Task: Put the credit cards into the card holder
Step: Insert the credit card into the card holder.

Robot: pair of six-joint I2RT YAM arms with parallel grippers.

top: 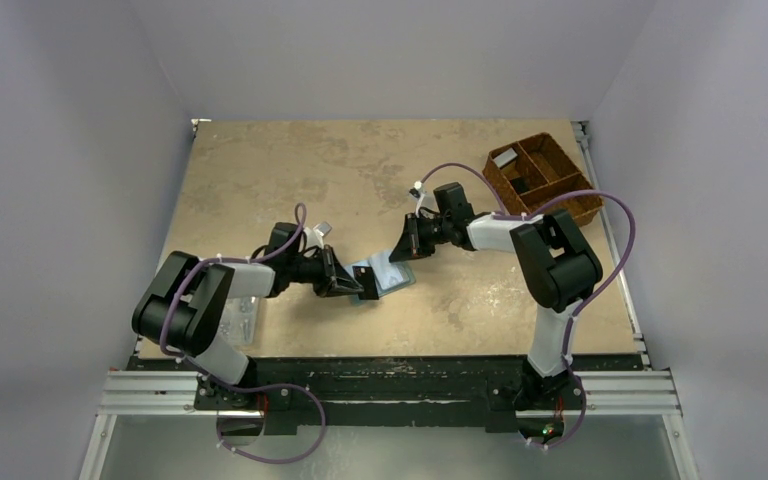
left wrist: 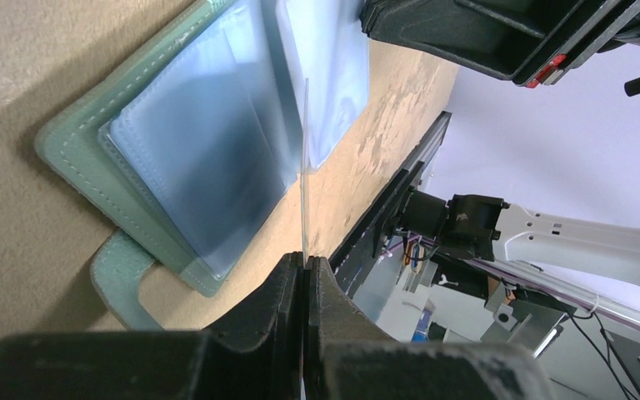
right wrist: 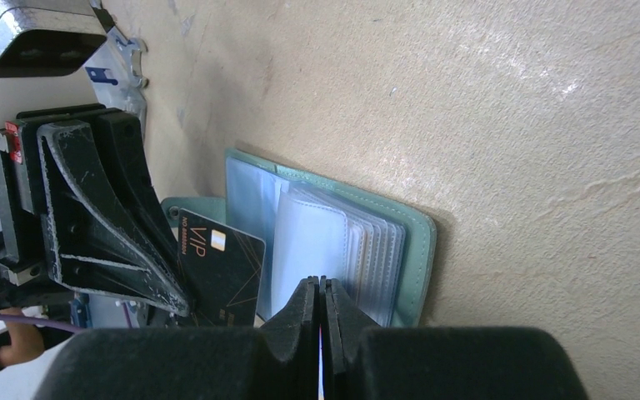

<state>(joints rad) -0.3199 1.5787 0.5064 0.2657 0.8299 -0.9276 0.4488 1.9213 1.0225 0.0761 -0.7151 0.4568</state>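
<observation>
The card holder (top: 392, 277) lies open mid-table, its grey-green cover (left wrist: 71, 158) down and its clear sleeves (right wrist: 367, 250) fanned out. My left gripper (left wrist: 304, 262) is shut on a black credit card (right wrist: 225, 271) printed "VIP". In the left wrist view that card (left wrist: 304, 167) shows edge-on, reaching in among the sleeves. My right gripper (right wrist: 321, 283) comes in from the far side, shut on one clear sleeve (left wrist: 329, 75) and holding it up off the stack. The two grippers (top: 355, 287) (top: 398, 255) meet over the holder. No other credit cards show.
A brown woven divided basket (top: 540, 180) stands at the back right. A clear plastic box (top: 240, 325) sits under the left arm near the front edge. A small pale camera is mounted on the left wrist.
</observation>
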